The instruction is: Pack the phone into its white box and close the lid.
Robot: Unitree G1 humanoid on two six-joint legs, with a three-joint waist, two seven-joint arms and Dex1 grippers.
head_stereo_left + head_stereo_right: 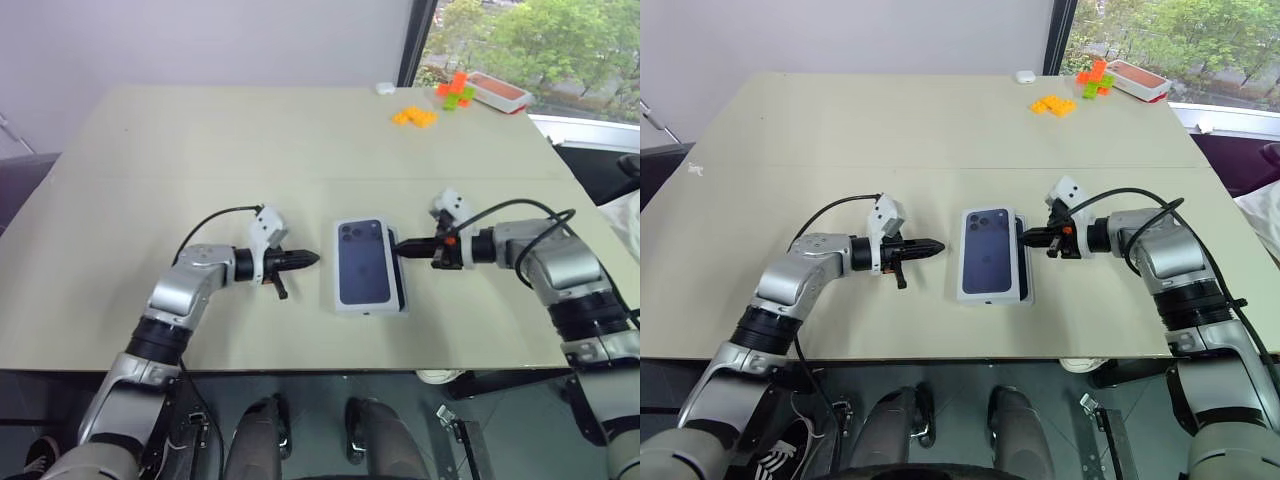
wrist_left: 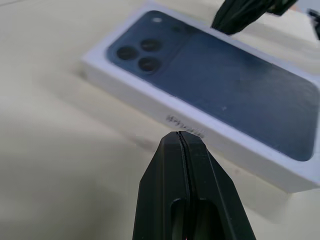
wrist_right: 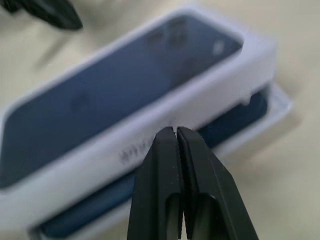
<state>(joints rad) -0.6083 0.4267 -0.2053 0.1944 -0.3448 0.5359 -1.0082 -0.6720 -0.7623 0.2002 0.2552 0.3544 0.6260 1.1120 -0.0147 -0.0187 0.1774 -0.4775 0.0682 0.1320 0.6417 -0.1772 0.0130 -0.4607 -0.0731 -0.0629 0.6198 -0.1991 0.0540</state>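
Observation:
The lid point(image 1: 362, 262), white with a dark-blue phone picture on top, lies skewed on the white box point(image 3: 280, 107) at the table's middle front. Along the lid's right side a strip of the dark navy phone point(image 3: 235, 117) shows inside the box. My right gripper point(image 1: 400, 245) is shut, with its tip against the lid's right wall near the middle. My left gripper point(image 1: 310, 259) is shut with nothing in it, a short way left of the lid and not touching it. In the left wrist view the fingertips point(image 2: 179, 134) point at the lid's long side point(image 2: 215, 75).
Orange blocks point(image 1: 414, 116) lie at the far right of the beige table. Behind them are green and orange blocks point(image 1: 456, 92) and a red-and-white tray point(image 1: 498, 92). A small white object point(image 1: 385, 88) sits at the far edge. The table's front edge point(image 1: 300, 368) runs close below the box.

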